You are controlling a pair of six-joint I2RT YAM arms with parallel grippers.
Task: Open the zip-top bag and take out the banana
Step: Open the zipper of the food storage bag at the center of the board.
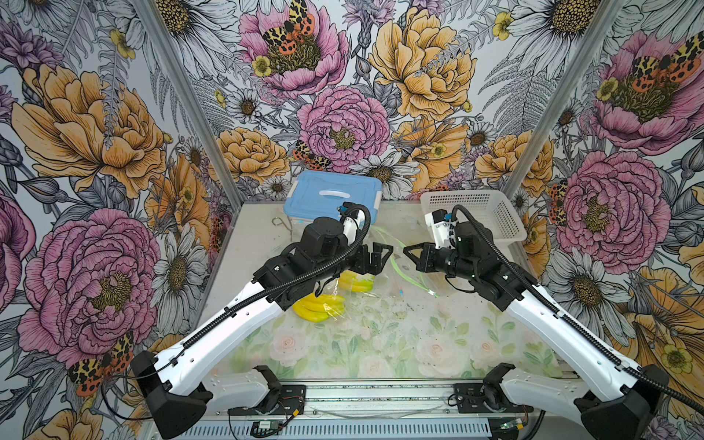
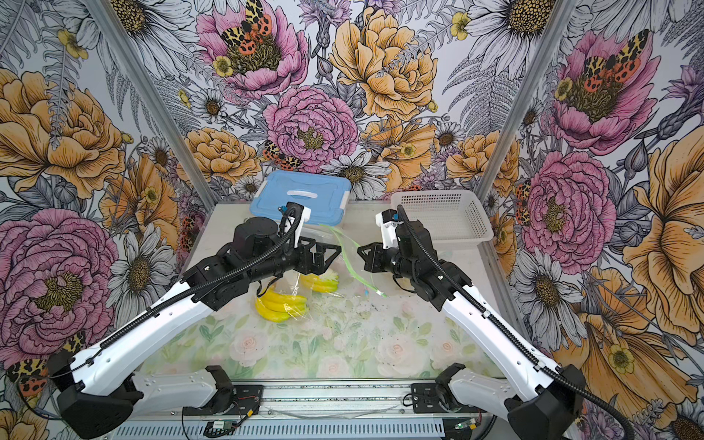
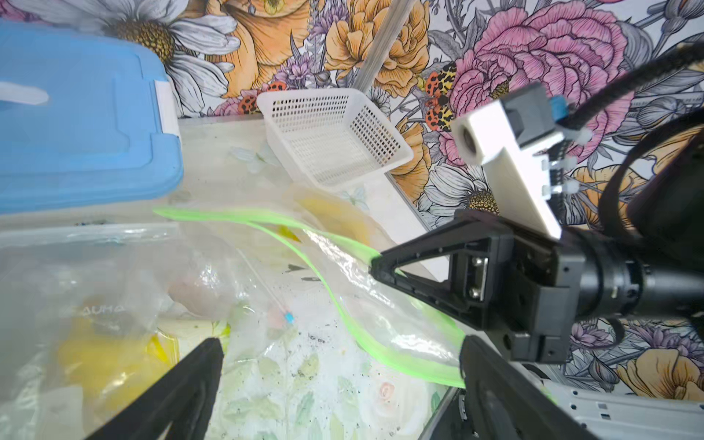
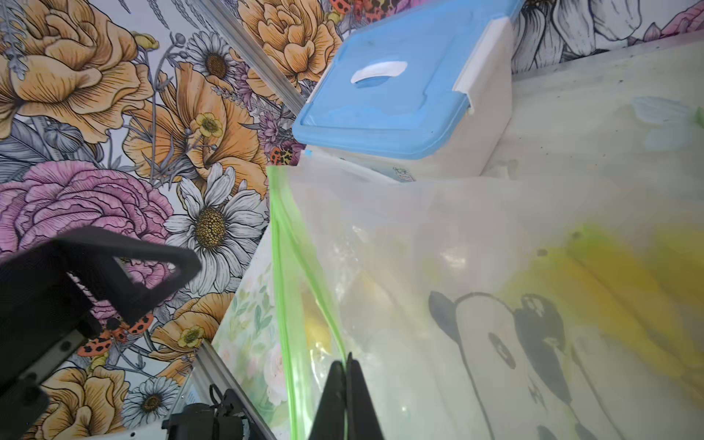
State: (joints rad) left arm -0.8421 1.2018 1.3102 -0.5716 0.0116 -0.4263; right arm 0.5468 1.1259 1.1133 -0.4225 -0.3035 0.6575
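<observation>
The clear zip-top bag with a green zip strip lies partly lifted at mid-table. Its mouth gapes between my two grippers. The yellow banana bunch shows through the plastic under my left arm, and a blurred yellow patch of it shows in the right wrist view. My right gripper is shut on one green lip of the bag and holds it up. My left gripper stands open just left of the mouth, above the plastic, with nothing between its fingers.
A blue-lidded box stands at the back, touching the bag's far corner. A white mesh basket sits at the back right. A small wire hook lies near the left wall. Floral walls close in on three sides.
</observation>
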